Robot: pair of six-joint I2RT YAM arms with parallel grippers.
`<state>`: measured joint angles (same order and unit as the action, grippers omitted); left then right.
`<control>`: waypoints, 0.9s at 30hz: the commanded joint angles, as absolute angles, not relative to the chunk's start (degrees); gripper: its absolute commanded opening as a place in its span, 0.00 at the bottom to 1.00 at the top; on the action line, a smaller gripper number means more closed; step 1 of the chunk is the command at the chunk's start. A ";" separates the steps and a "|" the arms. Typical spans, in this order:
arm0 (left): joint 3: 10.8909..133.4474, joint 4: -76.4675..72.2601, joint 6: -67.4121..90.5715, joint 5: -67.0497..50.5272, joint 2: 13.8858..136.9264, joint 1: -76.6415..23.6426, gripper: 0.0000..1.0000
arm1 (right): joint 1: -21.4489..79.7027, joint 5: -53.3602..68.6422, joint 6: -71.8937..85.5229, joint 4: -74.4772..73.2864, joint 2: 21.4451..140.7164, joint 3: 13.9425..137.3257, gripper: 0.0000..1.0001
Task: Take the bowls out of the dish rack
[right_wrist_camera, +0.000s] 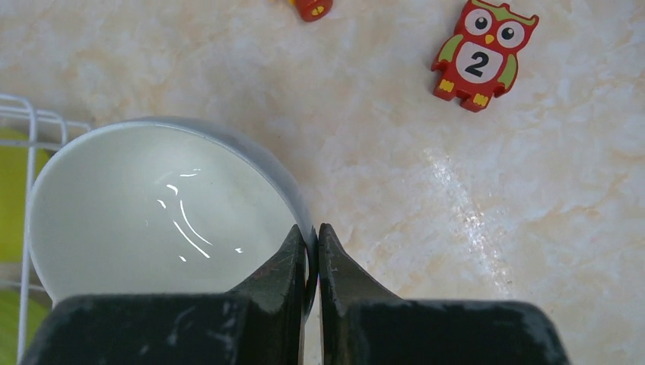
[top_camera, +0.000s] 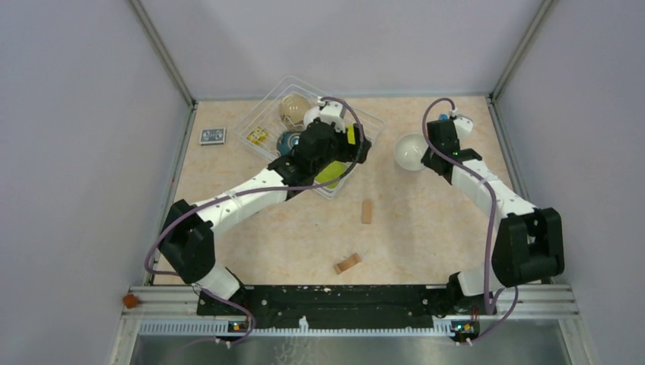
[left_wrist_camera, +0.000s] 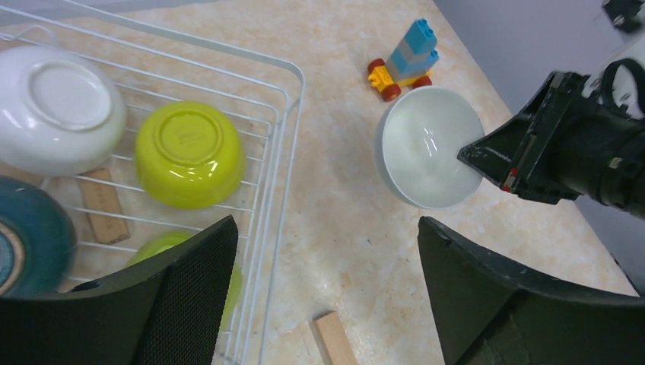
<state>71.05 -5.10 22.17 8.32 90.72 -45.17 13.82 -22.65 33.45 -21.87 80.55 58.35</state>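
The dish rack (top_camera: 262,103) (left_wrist_camera: 293,114) of pale wire stands at the back left. Upside down in it lie a white bowl (left_wrist_camera: 57,106), a lime green bowl (left_wrist_camera: 190,152), a dark teal bowl (left_wrist_camera: 30,236) and a second lime green bowl (left_wrist_camera: 163,247), which is half hidden by my left finger. A beige bowl (top_camera: 293,106) lies at the rack's far end. My left gripper (left_wrist_camera: 327,266) (top_camera: 356,148) hangs open over the rack's right edge, holding nothing. To the right of the rack, my right gripper (right_wrist_camera: 313,239) (top_camera: 427,156) is shut on the rim of an upright white bowl (right_wrist_camera: 152,213) (left_wrist_camera: 430,144) (top_camera: 411,152).
A toy car of coloured bricks (left_wrist_camera: 403,57) and a red owl tile with a 2 (right_wrist_camera: 483,53) lie near the held bowl. Wooden blocks lie mid-table (top_camera: 366,211) (top_camera: 347,263) and inside the rack (left_wrist_camera: 103,205). A small card (top_camera: 213,135) lies left of the rack.
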 commanded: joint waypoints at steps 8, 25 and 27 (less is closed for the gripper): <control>67.13 2.80 23.82 15.46 80.96 -38.60 0.99 | 10.30 -24.10 44.60 -23.37 97.23 75.52 0.00; 56.39 2.19 24.17 25.82 69.87 -38.33 0.99 | 8.67 -22.15 45.26 -23.80 113.83 88.60 0.06; 55.89 1.63 24.28 26.25 69.77 -38.35 0.99 | 8.36 -21.94 44.74 -23.73 114.35 88.60 0.08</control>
